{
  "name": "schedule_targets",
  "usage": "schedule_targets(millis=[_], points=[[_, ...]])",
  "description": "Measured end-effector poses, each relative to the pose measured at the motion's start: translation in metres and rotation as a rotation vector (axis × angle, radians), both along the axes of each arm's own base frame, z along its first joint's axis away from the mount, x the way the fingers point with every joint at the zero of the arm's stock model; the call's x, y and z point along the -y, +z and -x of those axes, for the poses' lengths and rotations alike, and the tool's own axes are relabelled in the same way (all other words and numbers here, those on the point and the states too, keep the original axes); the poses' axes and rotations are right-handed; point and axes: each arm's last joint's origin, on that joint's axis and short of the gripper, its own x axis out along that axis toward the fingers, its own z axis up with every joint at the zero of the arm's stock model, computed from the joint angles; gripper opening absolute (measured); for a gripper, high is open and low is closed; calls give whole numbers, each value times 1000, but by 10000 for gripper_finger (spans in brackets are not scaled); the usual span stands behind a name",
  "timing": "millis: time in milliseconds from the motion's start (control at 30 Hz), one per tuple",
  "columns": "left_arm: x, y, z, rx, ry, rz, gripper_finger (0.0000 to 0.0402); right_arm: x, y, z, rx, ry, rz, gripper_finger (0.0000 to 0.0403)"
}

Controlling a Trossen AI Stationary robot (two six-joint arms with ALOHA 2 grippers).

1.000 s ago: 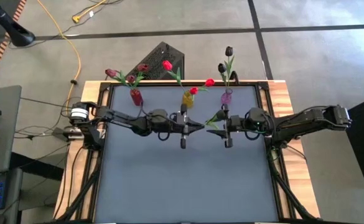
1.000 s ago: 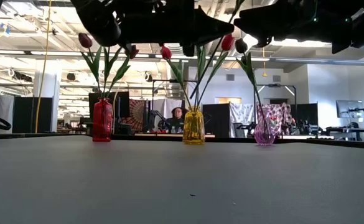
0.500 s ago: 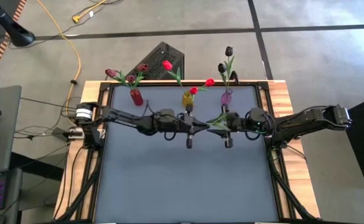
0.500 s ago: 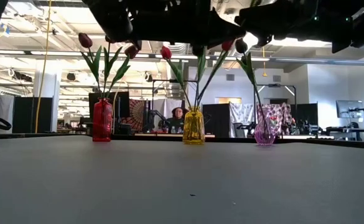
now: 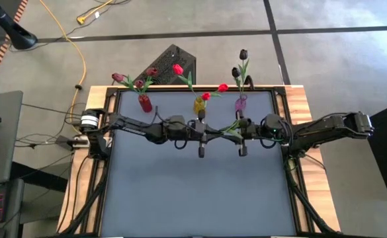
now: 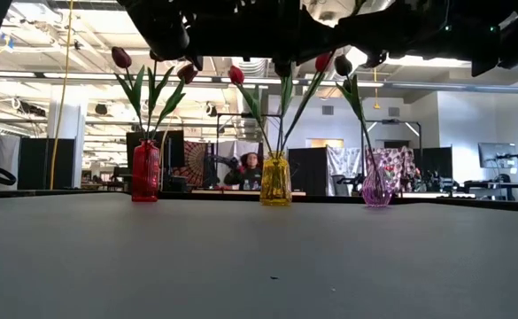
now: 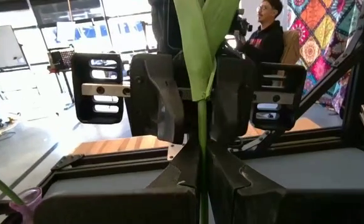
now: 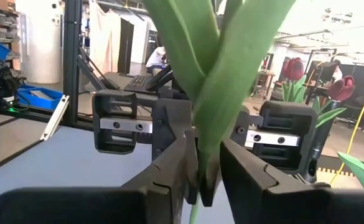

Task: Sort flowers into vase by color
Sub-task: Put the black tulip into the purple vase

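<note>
High view: three vases stand in a row along the far edge of the worktop [image 5: 193, 192]: red vase [image 5: 144, 103] toward the far-left corner w/ maroon tulips [image 5: 119, 78], yellow vase [image 5: 199, 104] at mid-edge w/ red tulips [image 5: 178, 69], pink vase [image 5: 241, 103] further right w/ black tulips [image 5: 243, 53]. Both arms reach in from the sides and meet just in front of the yellow and pink vases; left gripper [image 5: 214, 132] and right gripper [image 5: 227, 131] are tip to tip, w/ a green flower stem [image 5: 230, 125] between them. Low view: the vases line the far edge, red vase [image 6: 145, 170] left, yellow vase [image 6: 275, 180] centre, pink vase [image 6: 376, 188] right, tulips upright in each; dark arm bodies fill the top of the picture, above the tabletop, fingertips not clear here. A person [image 6: 251, 168] sits in the room behind. Left wrist view: left gripper [image 7: 201, 177] has its fingers [image 7: 183, 177] pressed shut on the thin stem [image 7: 201, 149], leaf [image 7: 197, 43] rising above; the right gripper faces it, just behind the stem. Right wrist view: right gripper [image 8: 200, 180] has its fingers [image 8: 177, 167] closing around the leaf base [image 8: 201, 168] of the same flower, broad leaves [image 8: 222, 74] spreading upward; the left gripper faces it close behind
</note>
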Motion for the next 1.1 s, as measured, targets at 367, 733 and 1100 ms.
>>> schedule_targets(millis=[367, 733, 1100], points=[[-1, 0, 0, 6, 22, -16, 28, 1, 1, 0, 3, -8, -2, 32], [-5, -1, 7, -135, 162, -76, 148, 4, 14, 21, -72, -161, -30, 33], [4, -33, 33, -521, 103, -26, 164, 18, 73, 65, -337, -541, -29, 31]])
